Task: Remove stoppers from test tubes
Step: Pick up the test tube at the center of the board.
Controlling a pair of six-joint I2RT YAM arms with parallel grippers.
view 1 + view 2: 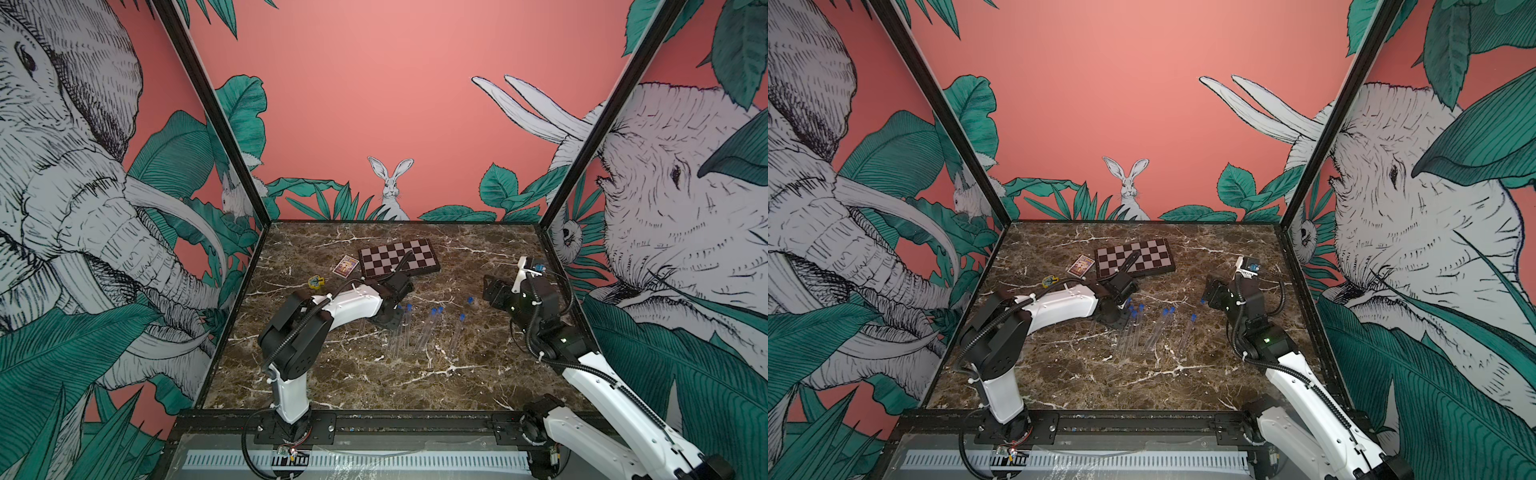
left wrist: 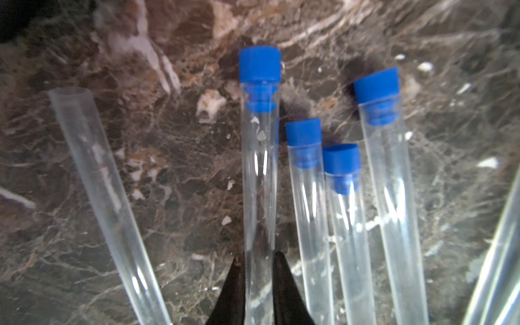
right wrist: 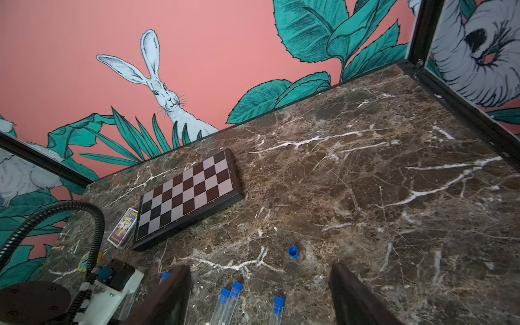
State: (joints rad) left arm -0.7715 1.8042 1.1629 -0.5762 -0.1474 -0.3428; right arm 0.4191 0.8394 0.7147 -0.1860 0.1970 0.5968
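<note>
In the left wrist view my left gripper (image 2: 259, 260) is shut on a clear test tube (image 2: 259, 183) partway down its length. That tube carries a blue stopper (image 2: 260, 64) at its far end. Beside it lie three more stoppered tubes (image 2: 309, 225) and one open tube (image 2: 95, 168) with no stopper. In a top view the tubes (image 1: 399, 336) lie in a loose row at mid-table, with the left arm low over their left end. A loose stopper (image 3: 293, 251) stands on the marble ahead of my right gripper (image 3: 260, 268). It hovers open and holds nothing.
A chessboard (image 1: 397, 257), a small card box (image 1: 345, 266) and a yellow-and-blue toy (image 1: 316, 283) lie toward the back left. Black frame posts and printed walls close in the marble table (image 1: 374, 386) on three sides.
</note>
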